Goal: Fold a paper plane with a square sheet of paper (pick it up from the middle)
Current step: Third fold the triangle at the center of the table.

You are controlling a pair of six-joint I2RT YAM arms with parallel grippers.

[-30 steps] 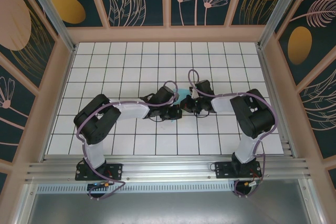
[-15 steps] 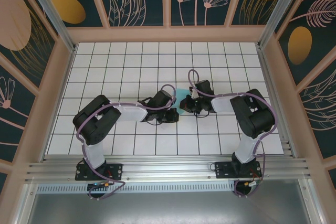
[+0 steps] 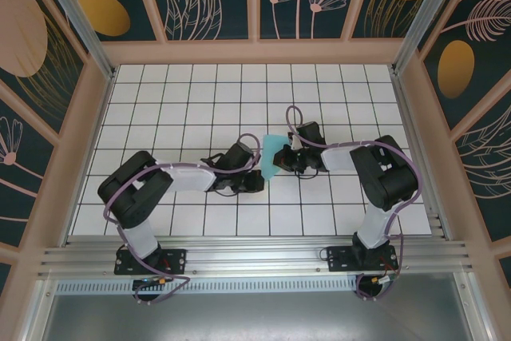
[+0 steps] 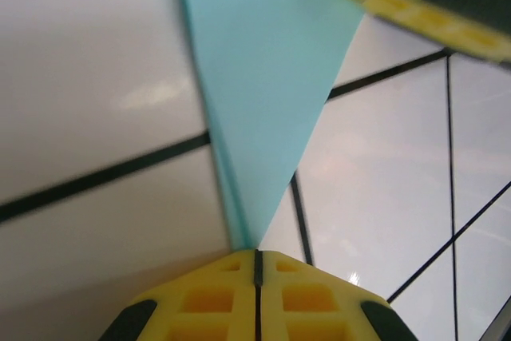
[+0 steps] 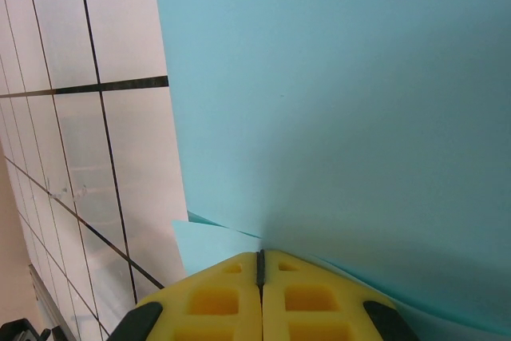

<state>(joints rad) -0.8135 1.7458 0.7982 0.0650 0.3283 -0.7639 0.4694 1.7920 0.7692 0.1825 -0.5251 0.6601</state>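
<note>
Square sheet of paper [image 3: 275, 154]: partly folded, mid table [image 3: 168, 109], between both arms. Left gripper [image 4: 257, 255] clamped on its tip, right gripper [image 5: 260, 255] on its edge. Risk: opposing pulls tear it or slip it free.

The sheet of paper [image 3: 274, 155] is near the centre of the tabletop [image 3: 160, 93]; the left end effector [image 3: 257, 175] is at its left side, slightly nearer the arm bases; the right end effector [image 3: 286, 159] is just at its right side; the sheet spans the gap between them. In the left wrist view, one corner of the sheet runs in between the left fingertips [image 4: 209, 303], with the right end effector at the sheet's far edge; in the right wrist view, the sheet's near edge runs in between the right fingertips [image 5: 307, 301].
</note>
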